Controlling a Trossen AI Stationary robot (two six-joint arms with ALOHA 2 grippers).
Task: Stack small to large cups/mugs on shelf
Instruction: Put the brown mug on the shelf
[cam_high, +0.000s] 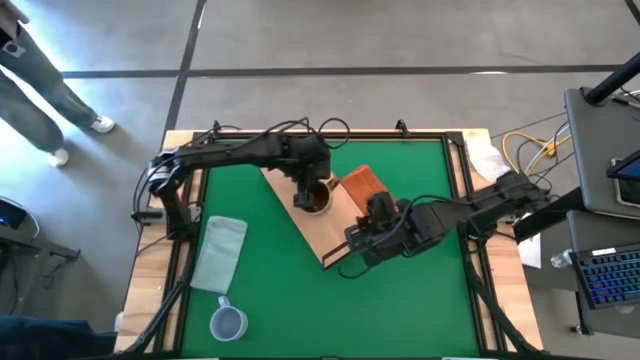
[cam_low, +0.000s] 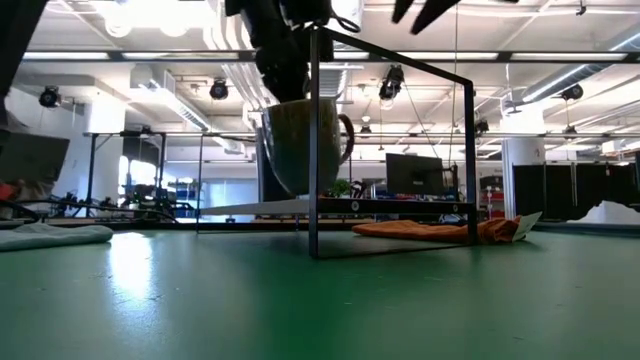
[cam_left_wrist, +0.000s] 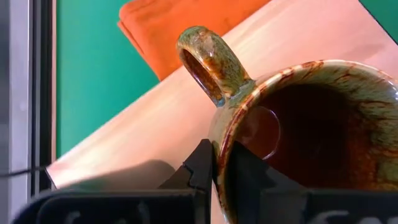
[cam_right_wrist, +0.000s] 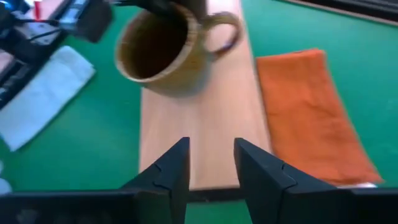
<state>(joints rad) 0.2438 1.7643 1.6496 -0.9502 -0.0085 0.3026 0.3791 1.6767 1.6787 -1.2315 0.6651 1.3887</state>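
The brown mug (cam_high: 314, 197) hangs over the far half of the light-wood shelf (cam_high: 316, 238), which lies slanted at the table's middle. My left gripper (cam_high: 303, 188) is shut on the mug. In the low view the mug (cam_low: 300, 145) hangs upright just above the board (cam_low: 250, 208), behind the black wire frame (cam_low: 313, 150). My right gripper (cam_right_wrist: 211, 168) is open and empty over the shelf's near end (cam_high: 335, 258). The pale blue-grey cup (cam_high: 228, 322) stands on the table's near left. The black cup is out of view. My left gripper holds the mug by its rim wall (cam_left_wrist: 221, 146), close beside the handle (cam_left_wrist: 208, 59). One finger (cam_left_wrist: 249, 177) is inside the mug and the other finger (cam_left_wrist: 202, 168) is outside. The fingers come from above. The mug hangs about upright, seemingly just clear of the shelf.
An orange cloth (cam_high: 362, 184) lies beside the shelf toward the right. A pale cloth (cam_high: 220, 252) lies at the left. Cables and a keyboard (cam_high: 610, 275) are off the table's right edge. A person (cam_high: 30, 85) stands beyond the far left corner.
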